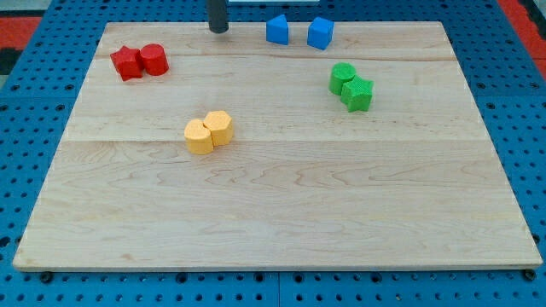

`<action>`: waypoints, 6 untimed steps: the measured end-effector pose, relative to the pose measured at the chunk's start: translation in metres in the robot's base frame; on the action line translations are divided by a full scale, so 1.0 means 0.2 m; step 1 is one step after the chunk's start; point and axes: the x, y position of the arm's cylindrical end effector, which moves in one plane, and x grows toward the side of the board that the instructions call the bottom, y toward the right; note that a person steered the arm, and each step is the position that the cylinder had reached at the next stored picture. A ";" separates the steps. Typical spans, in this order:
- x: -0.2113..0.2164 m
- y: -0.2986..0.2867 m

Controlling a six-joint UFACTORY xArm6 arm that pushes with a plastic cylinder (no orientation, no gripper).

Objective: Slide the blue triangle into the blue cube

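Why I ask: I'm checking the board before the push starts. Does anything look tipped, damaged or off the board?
Nothing stands out. The blue triangle and blue cube sit apart near the view's top edge. The red, green and yellow pairs sit touching on the wooden board. My tip is left of the blue triangle.

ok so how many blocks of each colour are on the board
red blocks: 2, a star-like one and a rounder one
blue blocks: 2, the blue triangle and the blue cube
green blocks: 2
yellow blocks: 2
total: 8
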 end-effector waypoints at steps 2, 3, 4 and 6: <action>0.00 0.03; 0.01 0.12; 0.01 0.29; 0.01 0.63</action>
